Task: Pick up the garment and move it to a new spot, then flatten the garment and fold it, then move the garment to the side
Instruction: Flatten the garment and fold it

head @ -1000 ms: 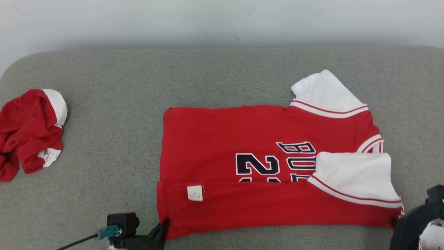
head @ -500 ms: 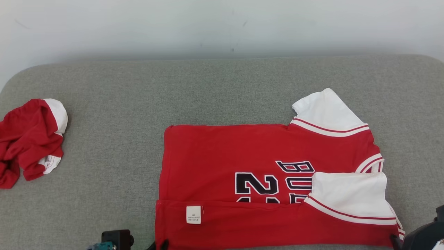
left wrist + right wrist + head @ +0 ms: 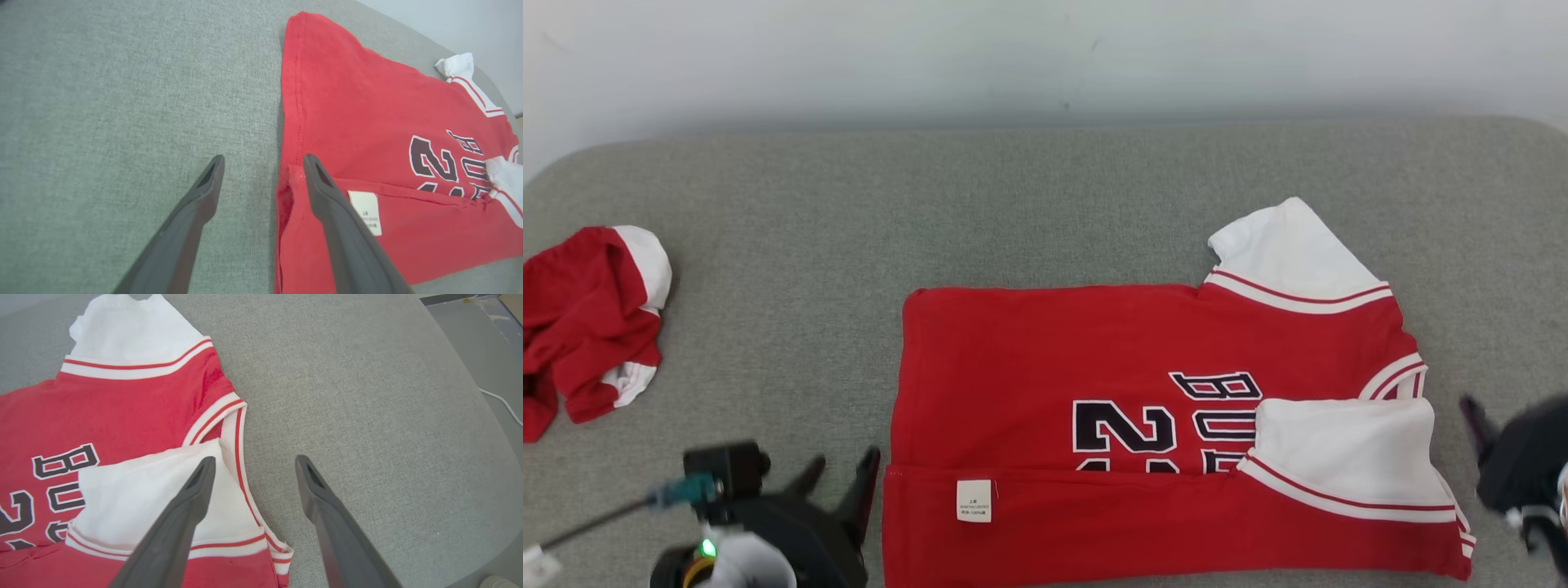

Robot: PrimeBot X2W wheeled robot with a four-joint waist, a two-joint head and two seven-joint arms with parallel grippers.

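Garment (image 3: pixel 1135 359) beside left end effector (image 3: pixel 845 457)

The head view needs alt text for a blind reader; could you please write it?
A red jersey with white sleeves lies flat on a grey surface, its near edge folded over the lettering. The open left gripper is beside its near left corner, the blurred right gripper beside its right side. A crumpled red and white garment lies far left.
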